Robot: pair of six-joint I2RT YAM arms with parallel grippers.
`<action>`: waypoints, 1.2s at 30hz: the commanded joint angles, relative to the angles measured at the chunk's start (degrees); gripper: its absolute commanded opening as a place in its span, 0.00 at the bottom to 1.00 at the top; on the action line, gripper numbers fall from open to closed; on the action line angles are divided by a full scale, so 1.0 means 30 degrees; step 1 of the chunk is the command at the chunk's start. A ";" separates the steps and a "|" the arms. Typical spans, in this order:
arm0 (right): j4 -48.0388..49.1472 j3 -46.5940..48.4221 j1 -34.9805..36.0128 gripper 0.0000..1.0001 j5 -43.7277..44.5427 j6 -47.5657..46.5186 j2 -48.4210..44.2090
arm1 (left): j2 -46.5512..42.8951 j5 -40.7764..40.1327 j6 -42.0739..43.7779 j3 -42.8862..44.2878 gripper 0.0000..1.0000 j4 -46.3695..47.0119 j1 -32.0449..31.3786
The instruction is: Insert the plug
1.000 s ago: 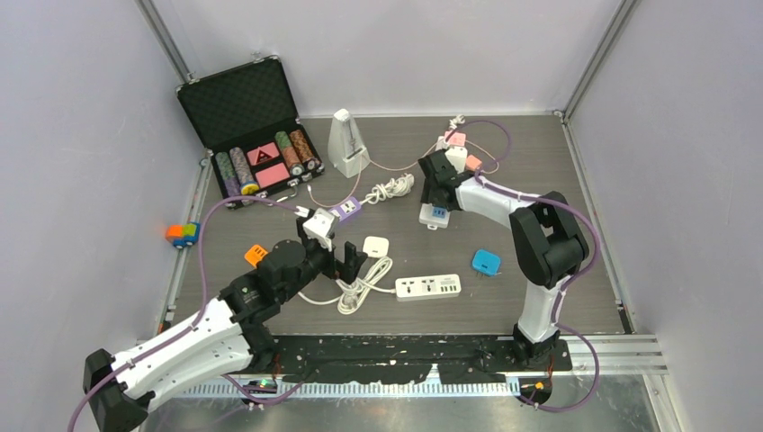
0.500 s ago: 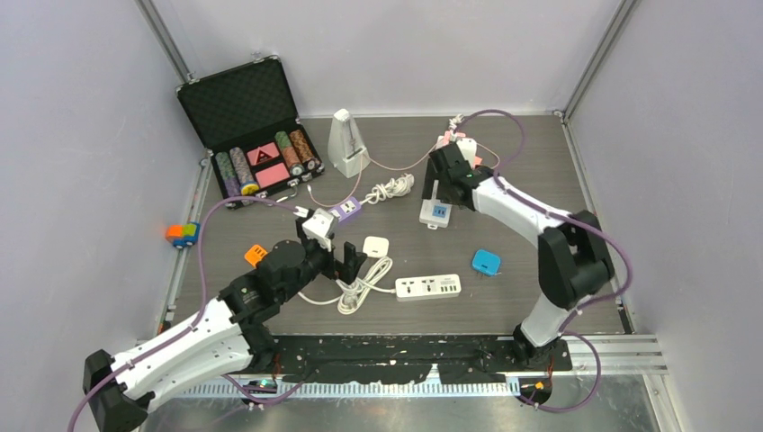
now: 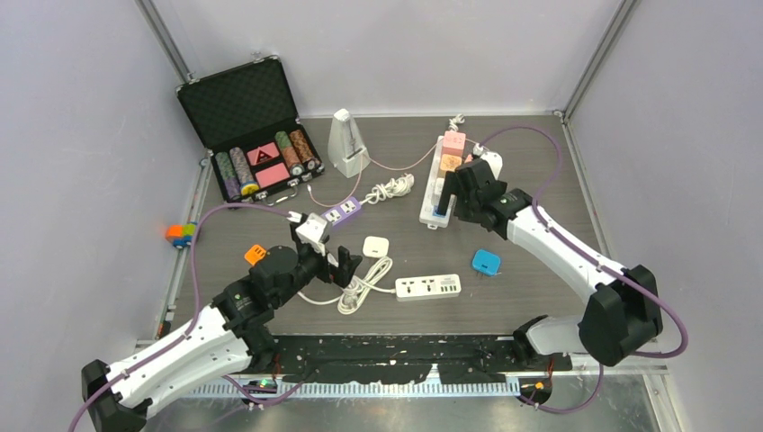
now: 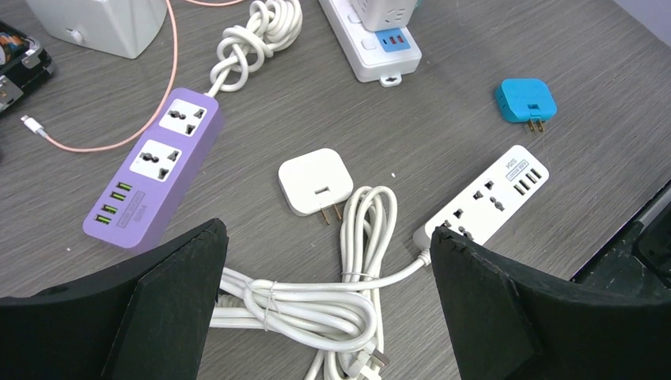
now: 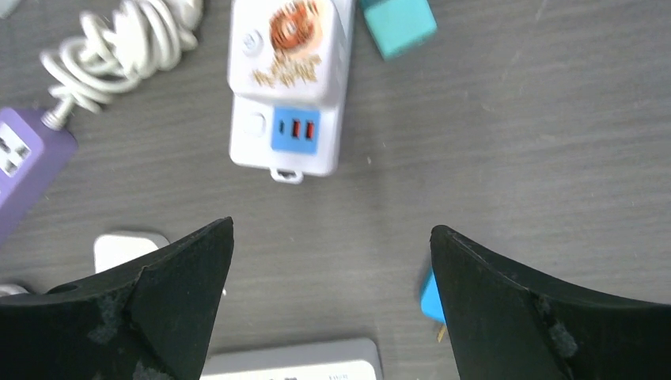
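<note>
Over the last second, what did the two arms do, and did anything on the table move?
The right gripper opened, let go of the doughnut-printed plug, which now stands on the white power strip, and drew back to the right. The left gripper stayed open above the white cord, barely shifting. The loose things on the table stayed put.

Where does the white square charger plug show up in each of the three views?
Top external: the white charger plug lies mid-table, right of the left arm's wrist.
Left wrist: it is at the centre of the frame, prongs pointing down the picture.
Right wrist: it is at the lower left, only partly visible.
Shared landmark: the purple power strip, close by in all three.
</note>
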 commanded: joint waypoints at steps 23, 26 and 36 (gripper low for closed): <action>-0.1722 -0.6881 -0.1124 0.97 0.0510 0.4290 -0.2322 | 0.0655 0.0443 -0.0016 -0.0073 0.99 0.0739 0.0109; -0.0891 -0.7291 -0.1317 0.99 0.0595 0.4439 -0.1712 | 0.0604 0.0416 -0.0003 -0.0149 0.99 0.0754 0.0121; 0.2443 -0.9093 -0.1948 0.98 0.0315 0.4075 -0.0940 | 0.0342 0.0384 -0.0108 -0.0382 0.99 0.1044 0.0123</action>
